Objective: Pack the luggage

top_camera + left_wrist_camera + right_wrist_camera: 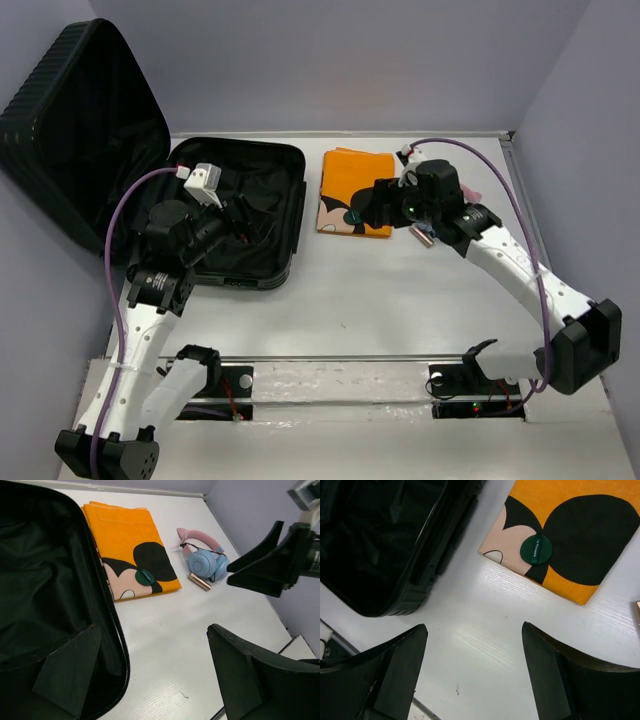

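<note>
The luggage (262, 250) is a black ribbed suitcase lying open at the table's left, with its lid (70, 110) propped against the left wall. Its dark lining shows in the left wrist view (40, 580) and the right wrist view (375, 535). My left gripper (242, 208) is open and empty over the case's right part; in its own view (155, 672) the jaws straddle the case's rim and bare table. My right gripper (365, 205) is open and empty above the near edge of a folded orange Mickey Mouse cloth (352, 185); its own view (475, 672) shows bare table between the jaws.
A round green disc (145, 576) lies on the cloth (125, 535) and also shows in the right wrist view (536, 548). Pink and blue headphones (202, 561) and a small gold tube (199, 581) lie right of the cloth. Grey walls enclose the table.
</note>
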Robot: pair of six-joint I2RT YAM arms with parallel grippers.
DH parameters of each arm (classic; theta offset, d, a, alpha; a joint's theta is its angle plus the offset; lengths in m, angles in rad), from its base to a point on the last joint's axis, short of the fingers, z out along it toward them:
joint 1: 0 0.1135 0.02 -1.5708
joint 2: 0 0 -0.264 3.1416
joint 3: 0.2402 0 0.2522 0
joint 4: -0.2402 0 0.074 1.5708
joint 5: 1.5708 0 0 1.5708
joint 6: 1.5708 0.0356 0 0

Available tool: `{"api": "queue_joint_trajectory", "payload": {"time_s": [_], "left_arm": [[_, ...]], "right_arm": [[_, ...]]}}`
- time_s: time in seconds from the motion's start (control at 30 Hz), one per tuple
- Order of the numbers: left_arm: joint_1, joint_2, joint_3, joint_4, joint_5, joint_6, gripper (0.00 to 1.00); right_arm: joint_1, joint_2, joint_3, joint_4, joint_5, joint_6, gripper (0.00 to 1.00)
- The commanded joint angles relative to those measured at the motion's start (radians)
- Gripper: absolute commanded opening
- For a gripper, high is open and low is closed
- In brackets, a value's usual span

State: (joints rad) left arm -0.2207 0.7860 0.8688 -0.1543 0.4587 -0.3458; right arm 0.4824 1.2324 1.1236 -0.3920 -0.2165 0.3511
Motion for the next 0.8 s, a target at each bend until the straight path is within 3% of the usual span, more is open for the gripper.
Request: {"api": "queue_joint_trajectory", "payload": {"time_s": [0.0, 0.3, 0.77], "left_arm": [[-0.002, -0.024, 0.039, 0.074, -0.003, 0.018, 0.99], [0.004, -0.114, -0.051, 0.085, -0.077, 0.054, 0.99], [0.011, -0.108, -0.056, 0.087, -0.048, 0.065, 0.99]], "right_arm": [[0.054, 0.113, 0.1, 0.018, 0.146, -0.064, 0.81], [0.076, 0.367, 0.243, 0.024, 0.21, -0.109, 0.67], [0.096, 0.778, 0.55, -0.077, 0.399, -0.153, 0.62]]}}
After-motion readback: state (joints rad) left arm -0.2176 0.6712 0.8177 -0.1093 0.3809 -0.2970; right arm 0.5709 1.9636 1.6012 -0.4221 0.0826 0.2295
